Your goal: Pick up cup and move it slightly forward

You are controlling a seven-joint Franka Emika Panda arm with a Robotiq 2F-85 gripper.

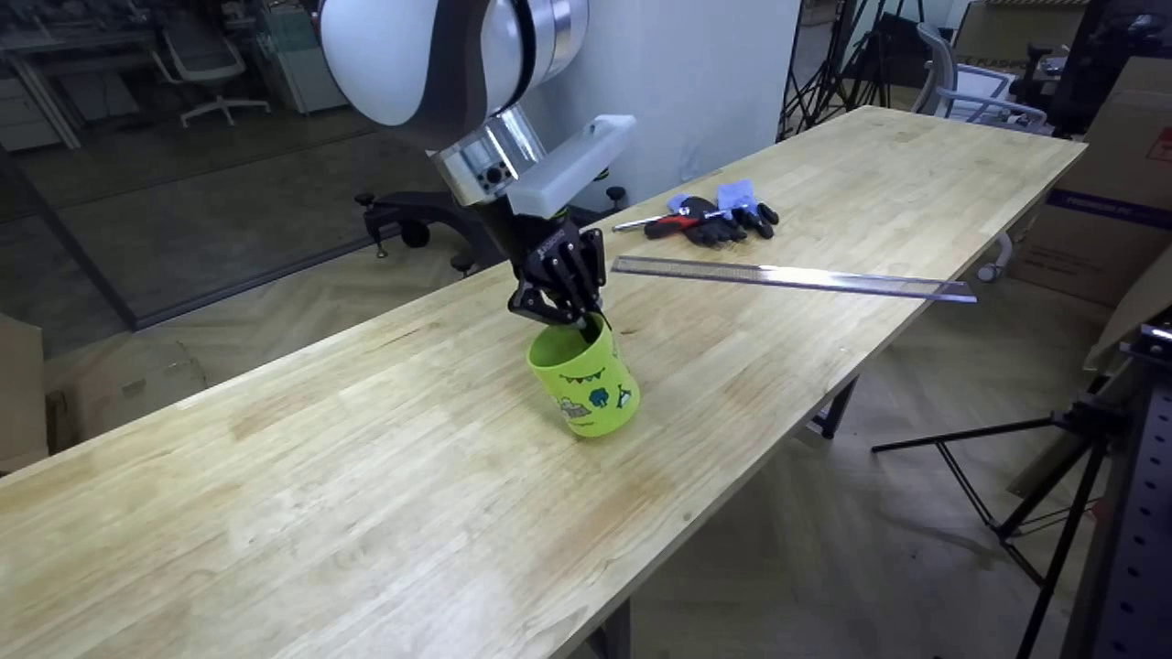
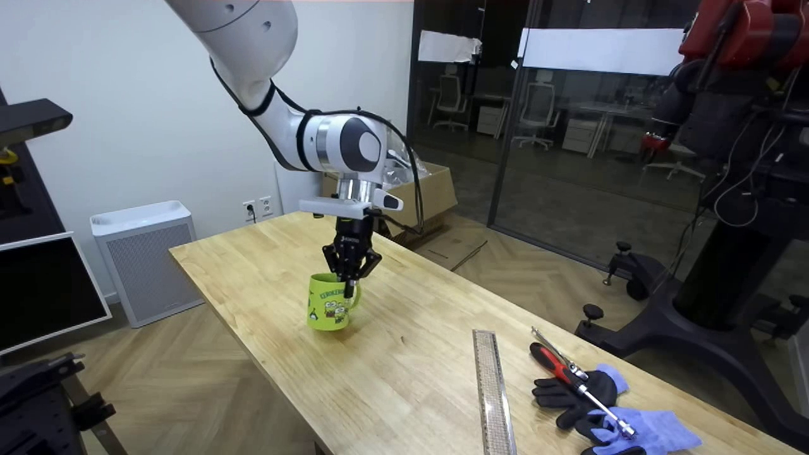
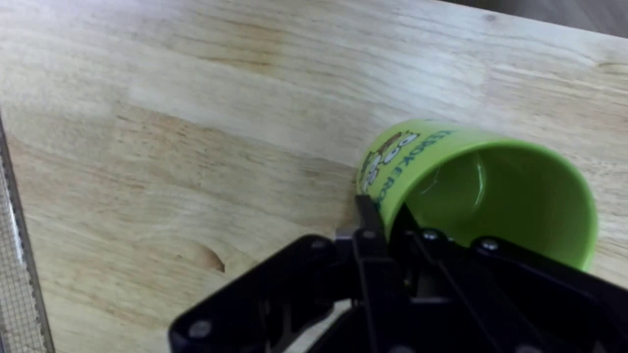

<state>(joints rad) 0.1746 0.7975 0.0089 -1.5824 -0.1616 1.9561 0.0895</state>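
1. The cup [image 1: 586, 408] is bright lime green, smooth-walled and round at the mouth, its inside a deeper, glossy green (two thin glints curve there in the wrist view).
2. Its side carries cartoon prints: in an exterior view, a row of tiny flags [image 1: 582, 376] above a dark blue shape [image 1: 599, 397] and a smaller figure [image 1: 623, 396].
3. In an exterior view, dark lettering [image 2: 332, 294] (it seems to read KEROKERO) runs above round-eyed cartoon faces [image 2: 335, 309].
4. A handle [image 2: 358, 296] of the same green curves out just beside the gripper [image 3: 385, 215].
5. The jaws straddle the cup's rim, one within and one outside, and pinch the wall between them.
6. The cup is mouth up, partway across the width of the table [image 1: 302, 513]; whether its base touches the wood is hard to tell.
7. Well apart from it, a ruler [image 1: 792, 276] lies on the table (one end juts past the edge), and beyond that are gloves [image 2: 660, 430] with a red-handled tool [image 2: 561, 371] resting on them.
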